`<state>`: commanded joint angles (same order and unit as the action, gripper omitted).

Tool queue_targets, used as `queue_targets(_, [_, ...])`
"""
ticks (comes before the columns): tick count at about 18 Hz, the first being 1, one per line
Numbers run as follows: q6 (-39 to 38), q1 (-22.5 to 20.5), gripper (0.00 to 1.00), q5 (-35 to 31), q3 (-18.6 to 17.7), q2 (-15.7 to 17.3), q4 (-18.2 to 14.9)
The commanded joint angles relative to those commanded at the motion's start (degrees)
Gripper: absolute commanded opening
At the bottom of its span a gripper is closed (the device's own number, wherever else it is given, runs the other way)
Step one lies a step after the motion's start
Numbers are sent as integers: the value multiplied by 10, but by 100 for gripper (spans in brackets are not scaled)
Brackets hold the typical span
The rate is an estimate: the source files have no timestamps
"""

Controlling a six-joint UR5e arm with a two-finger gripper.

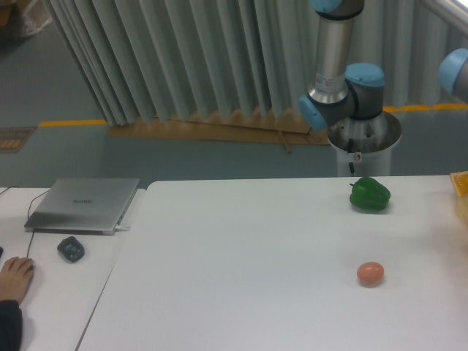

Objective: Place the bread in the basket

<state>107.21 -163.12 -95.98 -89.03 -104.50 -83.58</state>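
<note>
The bread does not show in this view. The basket (461, 189) shows only as a yellow-orange sliver with a raised rim at the right edge of the white table (241, 278). The gripper is out of view. The arm's base and lower joints (344, 102) show, standing behind the table's far edge, and a blue-capped joint shows at the upper right.
A green bell pepper (369, 194) sits near the table's far right. An orange-brown egg (371, 273) lies in front of it. On the left desk are a closed laptop (84, 205), a dark mouse (71, 249) and a person's hand (14, 278).
</note>
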Motion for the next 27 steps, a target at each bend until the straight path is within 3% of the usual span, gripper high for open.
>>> queue_targets(8, [154,-38,34,1,-1,-1,2])
queue_targets(13, [172,-48,34,2,0,-1,2])
queue_targets(14, [169,-46,55,3,0,-1,2])
queue_targets(15, [172,-46,93,4,0,-2,2])
queue_targets(16, [170,-46,100,9,0,-2,2])
queue_targets(27, [107,-27,100,19,4,-1,0])
